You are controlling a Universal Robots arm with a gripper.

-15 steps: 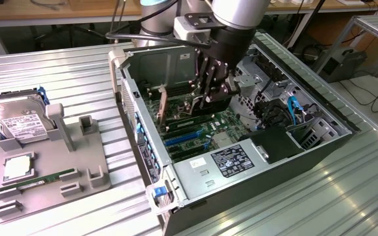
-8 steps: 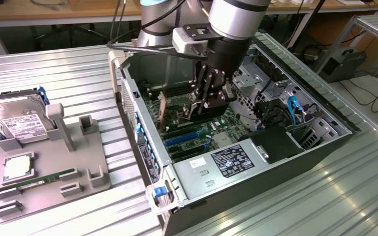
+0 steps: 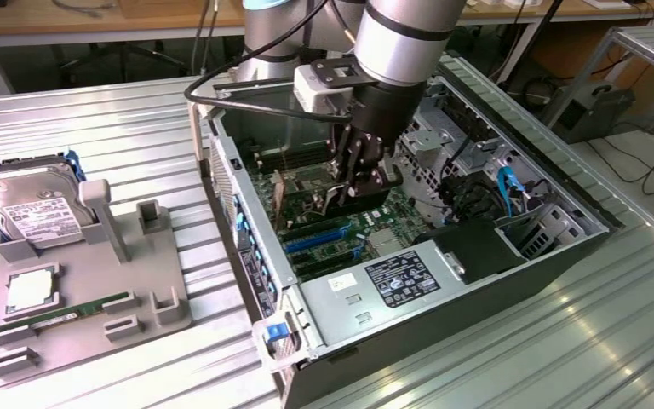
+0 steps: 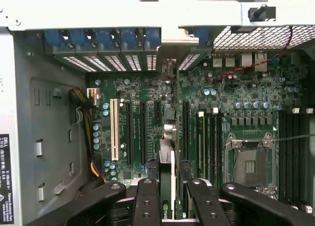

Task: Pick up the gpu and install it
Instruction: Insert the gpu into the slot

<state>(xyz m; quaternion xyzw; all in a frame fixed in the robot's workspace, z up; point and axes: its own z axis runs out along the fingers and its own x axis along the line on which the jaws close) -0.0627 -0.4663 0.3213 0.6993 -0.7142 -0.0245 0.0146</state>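
Gripper [image 3: 356, 183] is down inside the open case [image 3: 554, 256], clamped on the gpu [image 3: 329, 198], which hangs on edge over the board [image 3: 339, 230]. In the wrist view the black fingers [image 4: 147, 201] w/ round screw heads pinch the card's top edge from both sides; gripper [image 4: 167, 206] is closed on it, not slack. The gpu [image 4: 167, 152] reads as a thin slab seen edge-on, dark plastic w/ a bit of green logo near the fingers, silver metal bracket at its far end up against the rear slot openings. Long axis runs along the expansion slots, bracket end toward the row of blue clips [image 4: 98, 39] and perforated slot covers; card is upright, lined up over a slot, but can't tell if it's seated or just above. Board is dark green, dense w/ small round caps, one long white slot [image 4: 114, 130], black slots, an empty square CPU socket [image 4: 251, 164] w/ metal frame. Case is grey sheet metal, boxy, mesh panel at the rear. On the exterior view's left, a grey moulded tray [image 3: 134, 247] on a ribbed metal table [image 3: 100, 111] holds a silver hdd [image 3: 31, 209] w/ white label, a square cpu [image 3: 31, 290] and a narrow green ram stick [image 3: 65, 313], all well apart from the case.
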